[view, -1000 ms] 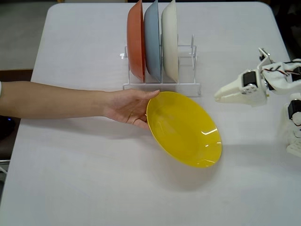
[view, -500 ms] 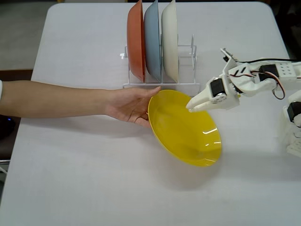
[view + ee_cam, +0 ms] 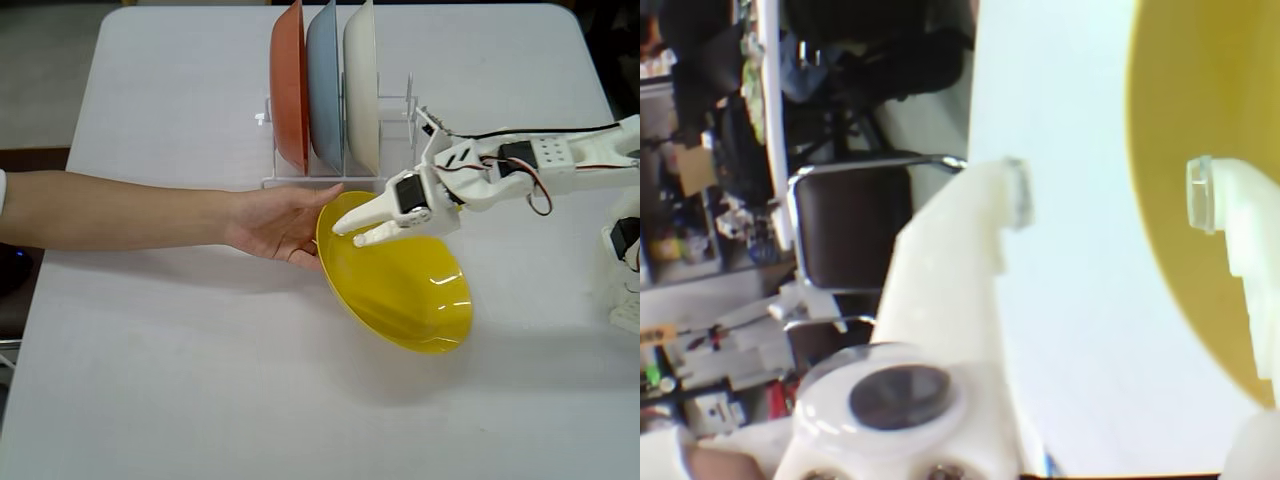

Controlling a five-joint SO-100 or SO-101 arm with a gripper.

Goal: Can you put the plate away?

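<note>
- In the fixed view the yellow plate [image 3: 400,275] is a little right of the centre of the white table [image 3: 180,380]. It is tilted, its hollow side faces the robot arm, and its low edge at about 5 o'clock seems to rest on the table.
- A person's hand [image 3: 280,222] comes in from 9 o'clock and holds the plate at its upper left rim.
- The gripper [image 3: 350,234] is at the plate's upper rim, at about 11 o'clock on the plate, and its fingers point to 9 o'clock, toward the hand.
- In the wrist view the claw [image 3: 1110,192] is released: its two white fingers stand well apart. The plate [image 3: 1170,150] fills the side at 3 o'clock, behind the right finger. I cannot tell if that finger touches it.
- The white dish rack [image 3: 395,150] stands at 12 o'clock from the plate, near the far table edge. It holds three upright plates: an orange plate [image 3: 288,85], a grey-blue plate [image 3: 322,85] and a cream-white plate [image 3: 360,85], in this order from left to right.
- The rack slots at the right of the cream-white plate hold nothing.
</note>
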